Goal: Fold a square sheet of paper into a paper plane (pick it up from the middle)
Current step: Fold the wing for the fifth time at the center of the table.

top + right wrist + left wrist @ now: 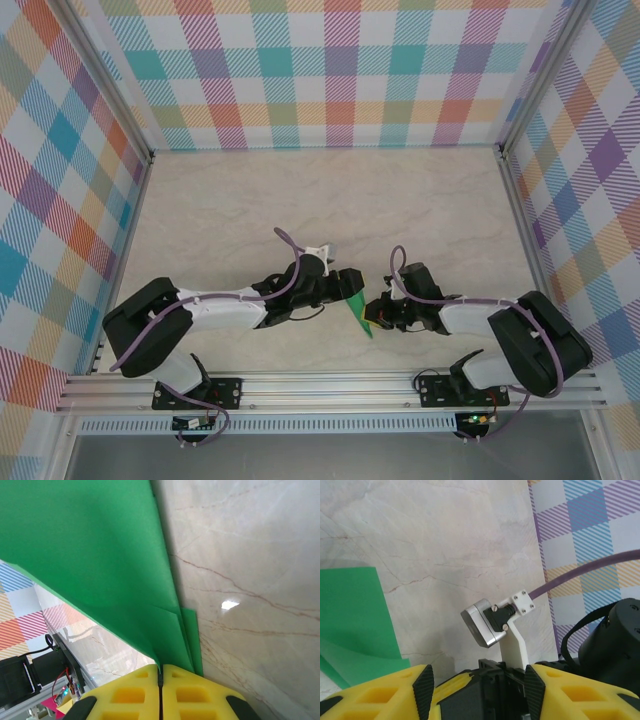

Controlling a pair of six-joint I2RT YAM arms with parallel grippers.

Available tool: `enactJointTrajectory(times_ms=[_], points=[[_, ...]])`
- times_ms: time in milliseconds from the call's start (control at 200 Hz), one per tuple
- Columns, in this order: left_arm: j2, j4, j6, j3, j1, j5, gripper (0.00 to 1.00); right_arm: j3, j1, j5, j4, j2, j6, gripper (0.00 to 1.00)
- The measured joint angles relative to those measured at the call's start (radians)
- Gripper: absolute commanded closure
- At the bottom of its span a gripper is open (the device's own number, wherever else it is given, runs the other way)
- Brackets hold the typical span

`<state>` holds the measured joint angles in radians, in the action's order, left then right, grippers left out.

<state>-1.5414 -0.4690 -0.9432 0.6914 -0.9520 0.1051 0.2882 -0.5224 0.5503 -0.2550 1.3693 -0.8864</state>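
The green paper (100,555), already creased into layers, is between the two arms at the near side of the tabletop (300,200), pinched at one edge by the right gripper's (161,669) closed jaws. The left gripper (479,677) waits beside it, jaws apart and empty. The paper looks thin, light and floppy (a hard squeeze would probably crumple it), so the stiffer folded edge is likely the best place to hold.

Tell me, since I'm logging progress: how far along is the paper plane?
Done: the green paper shows overlapping folded layers. In hand: the right hand pinches its folded edge; the left hand stands open beside it. Left: no finished dart with wings visible yet.
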Motion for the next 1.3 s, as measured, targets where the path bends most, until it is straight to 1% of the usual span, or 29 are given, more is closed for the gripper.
enactJointTrajectory(times_ms=[150, 360, 825, 985, 1175, 1300], points=[[-0.031, -0.006, 0.014, 0.002, 0.000, 0.043, 0.49, 0.000, 0.000, 0.008, -0.018, 0.024, -0.014, 0.93], [-0.149, -0.009, 0.021, 0.056, 0.000, 0.086, 0.49, 0.000, 0.003, 0.012, -0.022, 0.028, -0.015, 0.93], [-0.259, -0.055, 0.028, 0.085, 0.006, 0.088, 0.49, 0.000, 0.006, 0.019, -0.025, 0.031, -0.015, 0.92], [-0.302, -0.076, 0.029, 0.086, 0.019, 0.098, 0.50, 0.000, 0.006, 0.019, -0.024, 0.029, -0.014, 0.90], [-0.332, -0.106, 0.028, 0.103, 0.027, 0.124, 0.51, 0.000, 0.006, 0.000, 0.022, -0.013, -0.011, 0.86], [-0.351, -0.130, 0.026, 0.112, 0.032, 0.138, 0.53, 0.000, 0.006, -0.008, 0.079, -0.057, -0.003, 0.86]])
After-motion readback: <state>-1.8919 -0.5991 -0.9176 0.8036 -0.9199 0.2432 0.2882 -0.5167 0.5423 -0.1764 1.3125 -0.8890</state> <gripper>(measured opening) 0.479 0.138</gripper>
